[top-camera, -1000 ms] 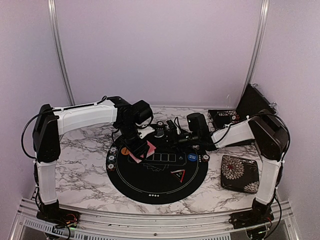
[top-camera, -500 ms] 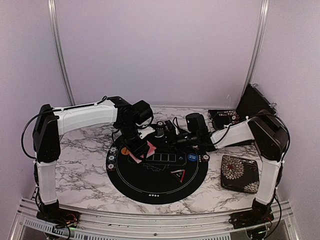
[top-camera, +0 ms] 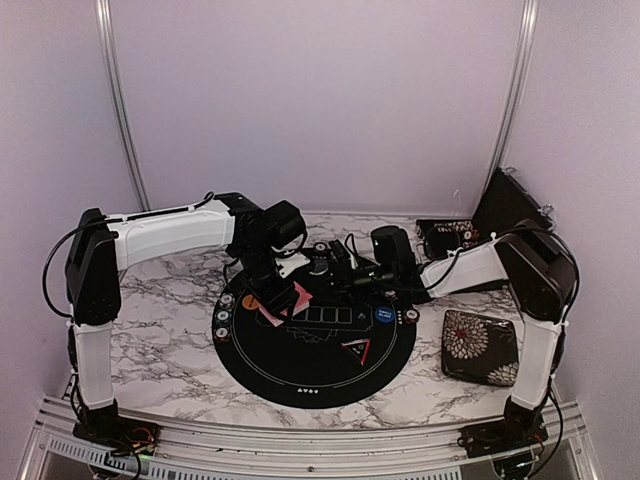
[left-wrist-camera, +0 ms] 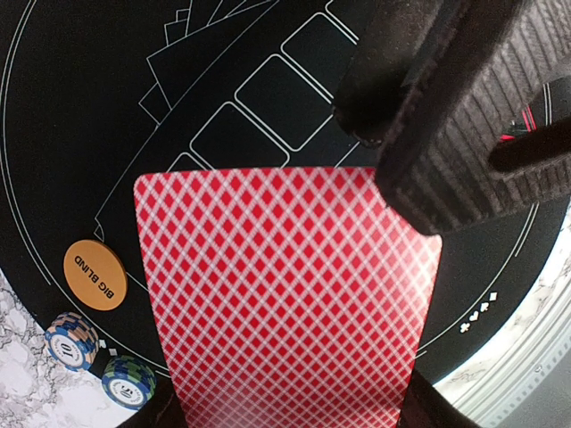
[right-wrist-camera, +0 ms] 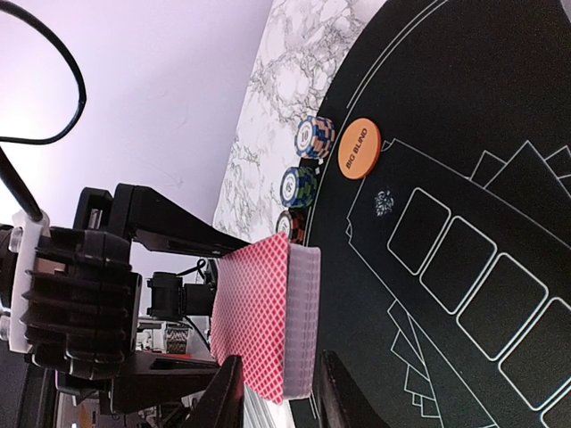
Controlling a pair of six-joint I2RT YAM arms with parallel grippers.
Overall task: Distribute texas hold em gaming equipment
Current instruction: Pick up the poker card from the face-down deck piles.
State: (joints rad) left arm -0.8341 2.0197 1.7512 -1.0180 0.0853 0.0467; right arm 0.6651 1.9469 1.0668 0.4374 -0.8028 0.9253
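My left gripper (top-camera: 275, 296) is shut on a deck of red-backed playing cards (left-wrist-camera: 285, 294) and holds it by its edges above the left part of the mat. The deck also shows in the right wrist view (right-wrist-camera: 259, 312). My right gripper (top-camera: 322, 278) reaches in from the right. Its jaws straddle the deck's thickness (right-wrist-camera: 277, 392), with a thin gap on the mat side. One right finger (left-wrist-camera: 446, 134) overlaps the deck's corner. An orange BIG BLIND button (left-wrist-camera: 94, 275) and striped chip stacks (left-wrist-camera: 71, 339) lie at the mat's left rim. A blue button (top-camera: 384, 316) and a black triangle marker (top-camera: 358, 349) lie on the right.
The round black mat (top-camera: 300, 375) with white card outlines lies on the marble table. A black floral case (top-camera: 480, 345) sits at the right. A patterned box (top-camera: 445, 235) and a dark panel stand at the back right.
My right gripper has moved slightly left, closer onto the deck. My left arm and the deck have stayed still.
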